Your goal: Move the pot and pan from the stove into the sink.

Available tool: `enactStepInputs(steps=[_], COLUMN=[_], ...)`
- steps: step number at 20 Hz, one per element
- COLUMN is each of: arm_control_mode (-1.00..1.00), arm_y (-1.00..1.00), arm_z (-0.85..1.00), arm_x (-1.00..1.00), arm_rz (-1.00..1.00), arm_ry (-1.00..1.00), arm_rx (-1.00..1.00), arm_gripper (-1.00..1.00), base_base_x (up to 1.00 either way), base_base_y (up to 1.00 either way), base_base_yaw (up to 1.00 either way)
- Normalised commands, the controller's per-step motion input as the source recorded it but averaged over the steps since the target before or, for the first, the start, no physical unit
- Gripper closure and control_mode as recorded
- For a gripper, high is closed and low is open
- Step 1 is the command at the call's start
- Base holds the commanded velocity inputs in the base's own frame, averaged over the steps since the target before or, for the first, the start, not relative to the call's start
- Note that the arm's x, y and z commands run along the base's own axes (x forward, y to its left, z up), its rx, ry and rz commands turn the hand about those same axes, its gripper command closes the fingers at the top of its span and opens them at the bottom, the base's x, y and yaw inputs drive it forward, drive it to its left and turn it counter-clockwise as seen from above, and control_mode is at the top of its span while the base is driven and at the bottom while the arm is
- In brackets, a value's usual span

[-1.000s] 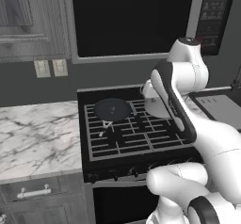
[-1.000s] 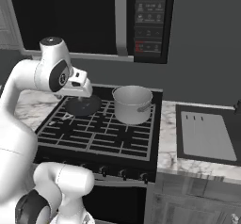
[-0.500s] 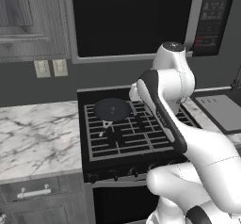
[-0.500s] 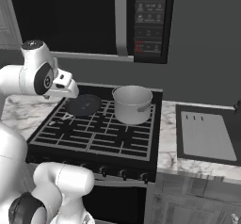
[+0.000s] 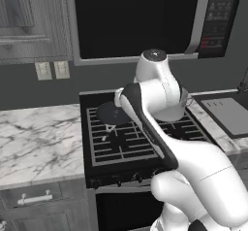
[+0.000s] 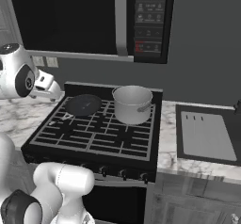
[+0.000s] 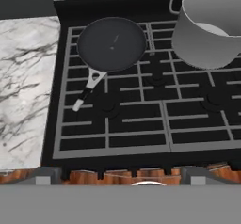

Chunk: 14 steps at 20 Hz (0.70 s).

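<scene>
Two pieces sit on the stove (image 6: 94,133), and your tool (image 7: 120,173) holds nothing.

You're looking down at the grates from the hand view with the tool's fingers spread wide, nothing between them. The pan (image 7: 111,44) sits flat on the back-left burner, its thin pale handle (image 7: 88,89) angling toward the front-left. The pot (image 6: 132,104) stands upright on the back-right burner, just beside the pan without touching it. To the right across the marble worktop (image 6: 165,143), the sink (image 6: 207,136) shows its grey drainboard panel, well apart from both. Your arm (image 5: 155,104) hangs in front of the stove.
</scene>
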Motion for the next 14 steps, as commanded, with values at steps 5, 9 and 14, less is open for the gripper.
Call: enactStepInputs(steps=[5,9,14], arm_control_mode=[-1.00,-1.00,-1.00], arm_y=[0.32,0.01,0.02], arm_z=[-0.02,0.00,-0.08], arm_x=[0.00,0.00,0.00], arm_rz=[-0.05,0.00,0.00], arm_ry=[-0.03,0.00,0.00], arm_rx=[0.00,0.00,0.00], arm_gripper=[-1.00,-1.00,-1.00], base_base_x=[0.00,0.00,0.00], base_base_y=[0.00,0.00,0.00], base_base_yaw=[0.00,0.00,0.00])
